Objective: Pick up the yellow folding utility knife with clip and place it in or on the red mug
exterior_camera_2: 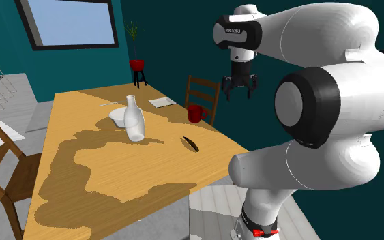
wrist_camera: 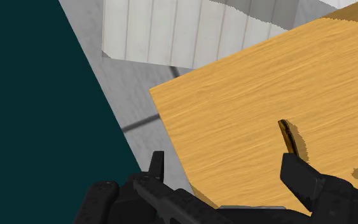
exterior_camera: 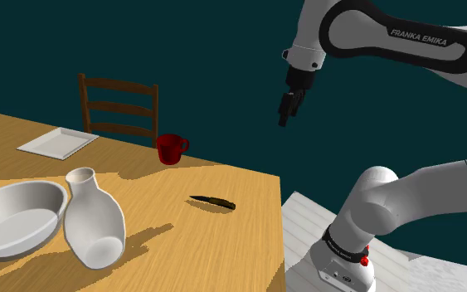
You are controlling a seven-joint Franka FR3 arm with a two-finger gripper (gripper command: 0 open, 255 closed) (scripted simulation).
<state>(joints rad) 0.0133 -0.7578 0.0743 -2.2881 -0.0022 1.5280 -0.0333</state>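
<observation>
The all-black two-finger gripper hangs with its fingers spread and empty, high up near the edge of the wooden table. The slim, dark yellowish folding knife lies flat on the table, well below. The descent should bring the jaws astride its narrow width. Beyond the knife, the red mug stands upright and looks empty, as does the white bowl.

Wooden desk, shoulder view: white bowl and vase lower left, flat white plate upper left, red mug centre, dark knife just below-right.
</observation>
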